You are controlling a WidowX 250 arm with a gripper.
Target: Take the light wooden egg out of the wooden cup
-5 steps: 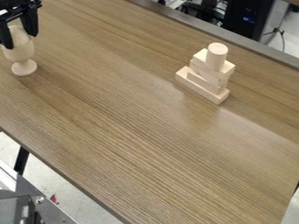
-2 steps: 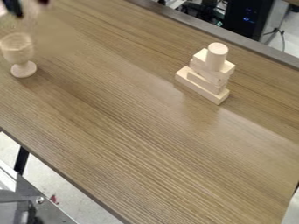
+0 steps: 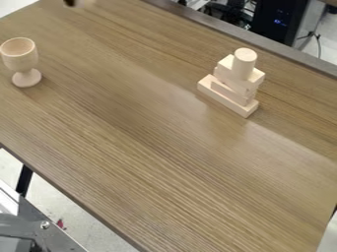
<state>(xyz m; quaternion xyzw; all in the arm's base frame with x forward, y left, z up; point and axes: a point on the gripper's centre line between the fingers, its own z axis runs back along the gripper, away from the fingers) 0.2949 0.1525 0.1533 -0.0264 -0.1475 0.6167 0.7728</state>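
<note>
Locate the wooden goblet (image 3: pixel 19 58) at ten o'clock, near the left edge of the view. Standing upright on its round foot on the wood-grained table (image 3: pixel 164 152), with its mouth upward. Free of any grip, and well apart from the stacked blocks (image 3: pixel 230 88) between one and two o'clock.

Locate the gripper (image 3: pixel 69 2) at eleven o'clock, cut off by the top edge of the view, with only a small dark part in sight. Cannot tell how far open, nor whether holding anything out of view. Not touching the goblet or the stack.

Note the build of the stack: resting on a long base block, rising through smaller blocks set at differing angles, and ending in an upright cylinder (image 3: pixel 244 61) at the top. Standing unsupported.

Judge as done: goblet standing stably, gripper clear of it, stack assembled up to the cylinder. Judge as left: nothing evident from goblet or stack, both standing without need of support. Cannot confirm full completion from these positions alone.
</note>
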